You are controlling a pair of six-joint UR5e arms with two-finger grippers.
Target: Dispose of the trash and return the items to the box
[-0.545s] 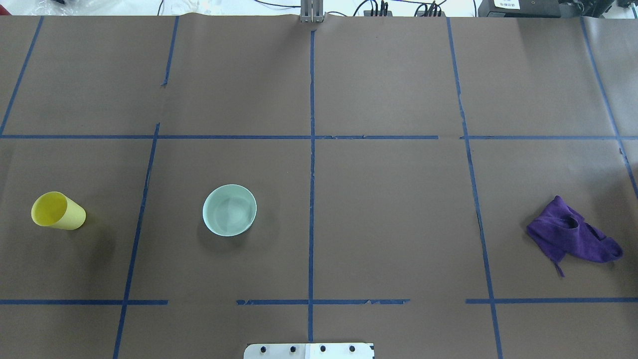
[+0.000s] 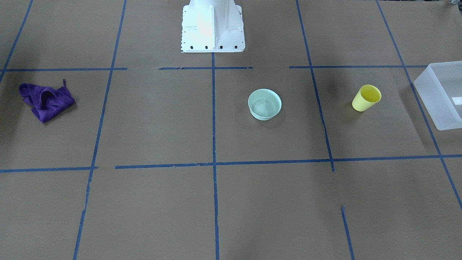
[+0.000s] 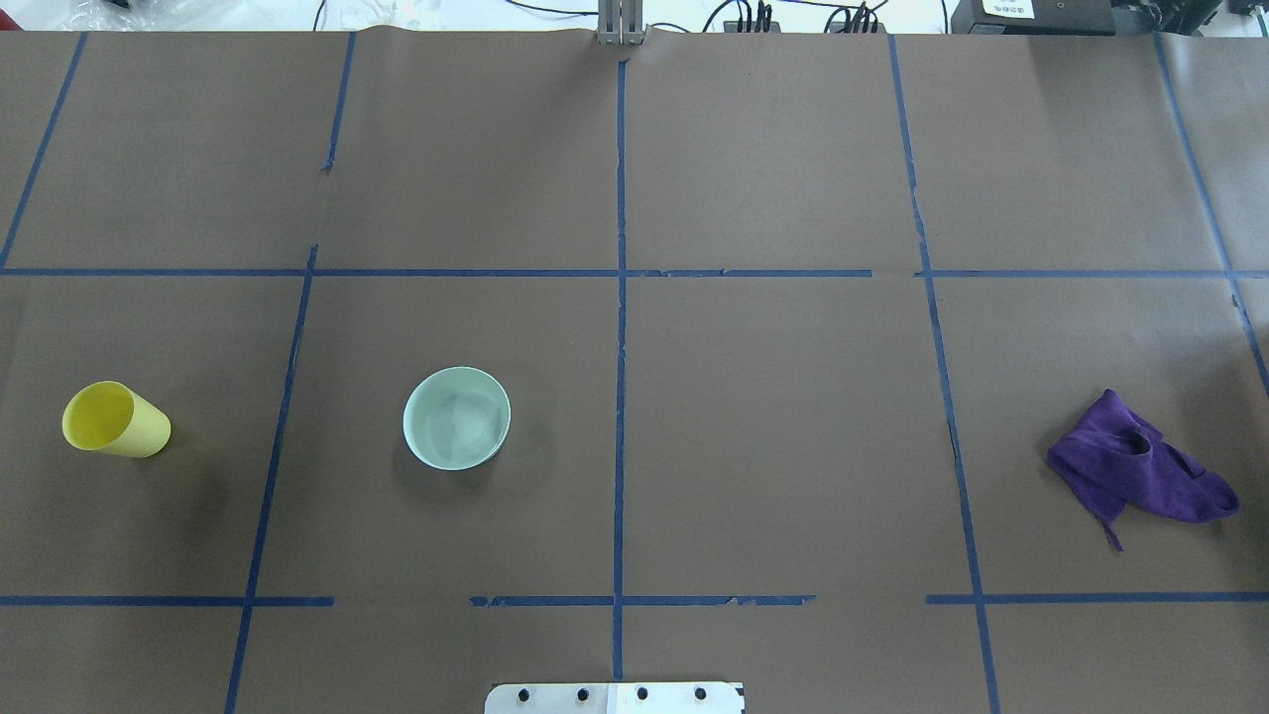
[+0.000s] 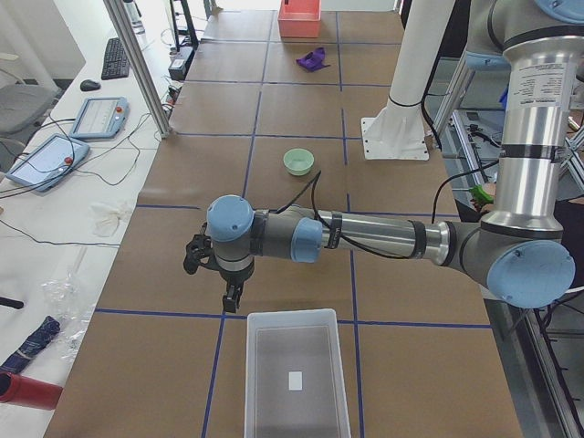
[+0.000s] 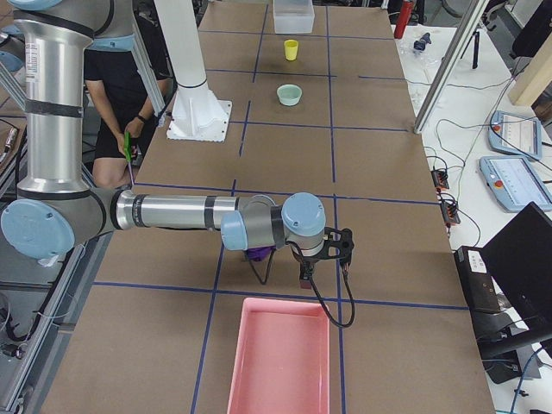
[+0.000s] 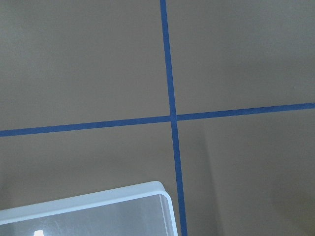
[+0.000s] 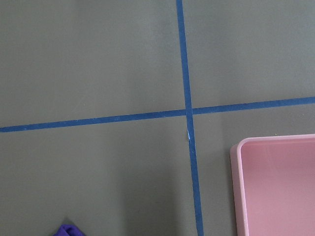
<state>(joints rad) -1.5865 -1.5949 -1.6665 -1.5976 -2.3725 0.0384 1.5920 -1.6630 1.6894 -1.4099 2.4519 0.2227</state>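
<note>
Cup point(image 3: 116, 419) is standing at 9 o'clock of bowl point(image 3: 456, 417), box point(image 2: 442, 94) farther on at 9. I'm judging cup light, thin-walled, slick, and am favouring a pinch across its rim. My jaws' spread: can't tell.

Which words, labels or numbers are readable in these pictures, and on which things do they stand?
No text can be read with certainty.
White label on the black device behind the table: printed, too small to read.
White sticker inside the box: no legible writing.
Lettering on the left arm: too blurred to read.
</note>
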